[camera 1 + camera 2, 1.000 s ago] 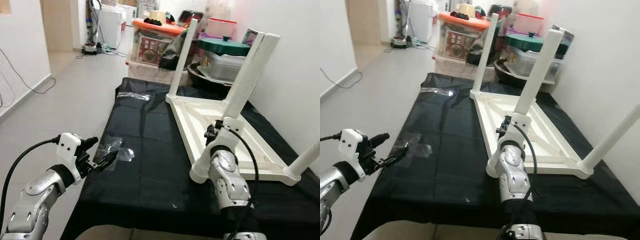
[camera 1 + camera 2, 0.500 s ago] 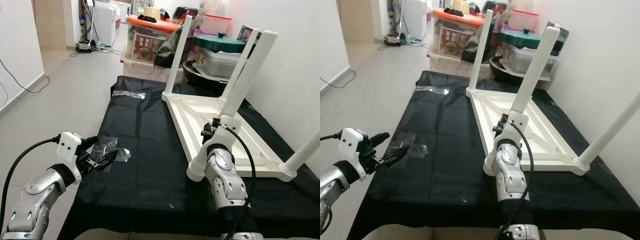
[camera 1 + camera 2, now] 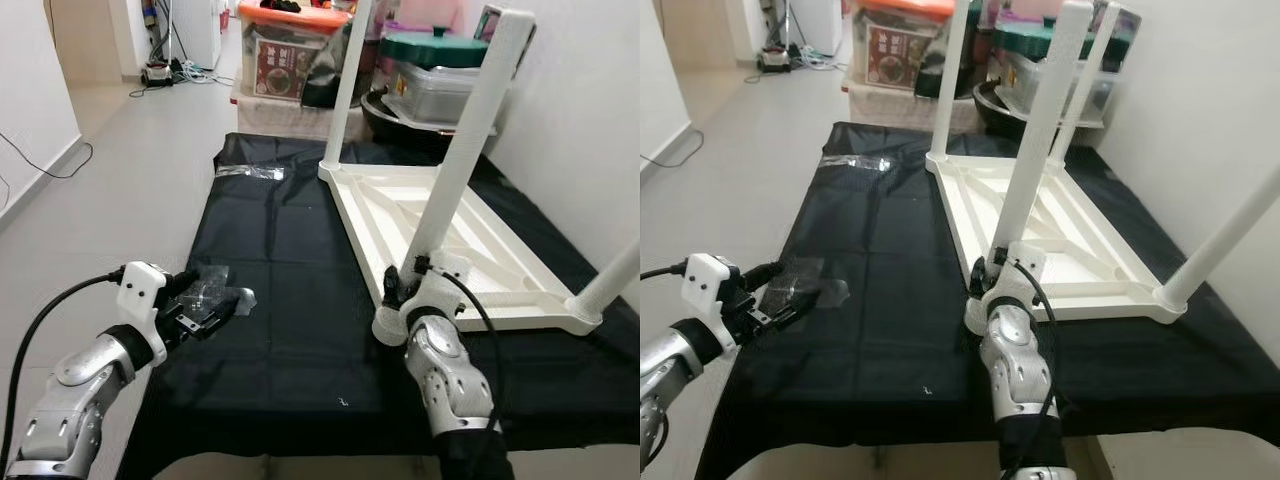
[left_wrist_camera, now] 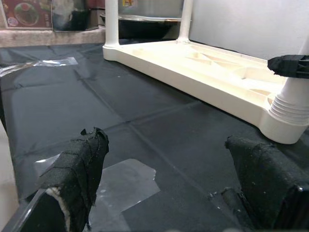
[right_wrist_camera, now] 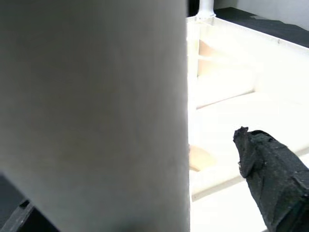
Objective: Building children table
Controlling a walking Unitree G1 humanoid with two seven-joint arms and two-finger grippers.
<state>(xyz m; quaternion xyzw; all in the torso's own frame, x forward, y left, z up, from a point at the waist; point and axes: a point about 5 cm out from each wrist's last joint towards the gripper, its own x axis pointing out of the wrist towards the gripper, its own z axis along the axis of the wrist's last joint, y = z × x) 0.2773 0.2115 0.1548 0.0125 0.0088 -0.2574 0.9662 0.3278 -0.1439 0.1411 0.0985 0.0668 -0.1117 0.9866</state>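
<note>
Right end effector (image 3: 400, 292) seemingly stands open around the near table leg (image 3: 455, 170).

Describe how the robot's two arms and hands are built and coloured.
Both arms are jointed silver metal segments. The left hand sits on a white block-shaped wrist mount, with a thick black cable looping back along the arm. The right hand also has a white mount and a thin black cable. The fingers are long, black and wrapped in frayed cloth tape.

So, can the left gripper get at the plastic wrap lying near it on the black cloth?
Probably yes. The left gripper is open just above the plastic wrap on the black cloth, with nothing between them. The upturned table stands off to the side.
</note>
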